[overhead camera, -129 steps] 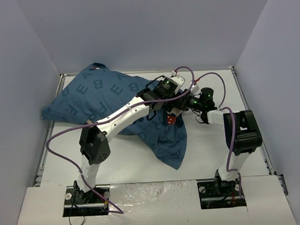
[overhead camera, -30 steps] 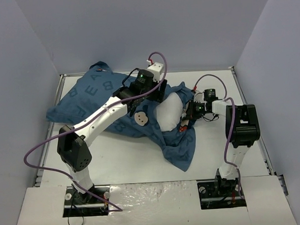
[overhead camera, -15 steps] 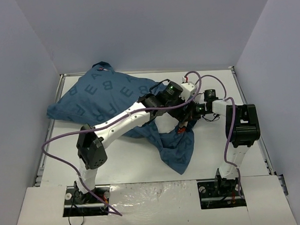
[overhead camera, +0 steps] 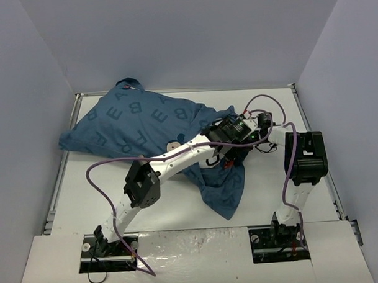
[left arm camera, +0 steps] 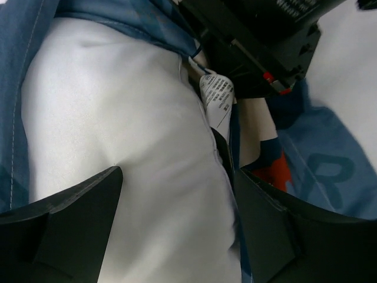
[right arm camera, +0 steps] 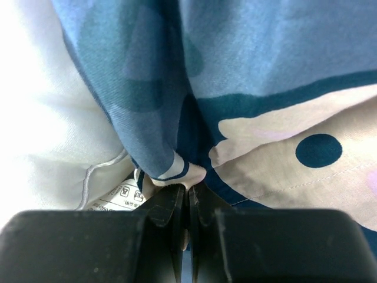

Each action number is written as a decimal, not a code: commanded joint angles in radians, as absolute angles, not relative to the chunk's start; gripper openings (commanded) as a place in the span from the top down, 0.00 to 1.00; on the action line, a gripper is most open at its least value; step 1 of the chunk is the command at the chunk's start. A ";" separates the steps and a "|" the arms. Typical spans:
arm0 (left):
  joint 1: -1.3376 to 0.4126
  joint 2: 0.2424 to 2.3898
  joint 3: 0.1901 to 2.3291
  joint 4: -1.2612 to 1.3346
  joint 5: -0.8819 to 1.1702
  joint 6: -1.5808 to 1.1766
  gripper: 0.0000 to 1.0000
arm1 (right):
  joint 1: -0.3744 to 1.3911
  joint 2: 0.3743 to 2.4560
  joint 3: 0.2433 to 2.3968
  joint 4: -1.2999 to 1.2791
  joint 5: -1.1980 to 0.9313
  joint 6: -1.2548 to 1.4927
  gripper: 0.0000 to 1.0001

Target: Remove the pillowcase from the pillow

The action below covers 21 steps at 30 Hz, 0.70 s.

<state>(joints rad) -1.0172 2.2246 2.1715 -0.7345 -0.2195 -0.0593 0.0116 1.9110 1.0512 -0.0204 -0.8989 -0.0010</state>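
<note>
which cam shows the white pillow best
Left wrist: the pillow fills most of the frame, with its care label clear. Right wrist shows only a white edge at left. Top external hides it under the pillowcase and the left arm.

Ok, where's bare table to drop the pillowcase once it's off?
Bare table: near-left, between the pillowcase and the left arm; near-centre, between its loose flap and the right arm. Crowded where left gripper and right gripper meet at the pillow.
</note>
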 commanded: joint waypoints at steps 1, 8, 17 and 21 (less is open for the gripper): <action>-1.039 2.247 2.201 -0.839 -0.442 -0.018 0.25 | 0.005 1.896 1.046 -0.052 -0.920 -0.002 1.00; -1.002 2.312 2.122 -0.848 -0.609 -0.086 0.79 | 0.005 1.887 1.040 -0.040 -0.933 0.000 1.00; -0.947 2.166 2.025 -0.760 -0.565 -0.201 0.98 | -0.031 1.864 1.040 -0.041 -0.922 0.000 1.00; -0.901 1.946 1.875 -0.635 -0.470 -0.291 0.98 | -0.035 1.861 1.045 -0.037 -0.841 -0.003 1.00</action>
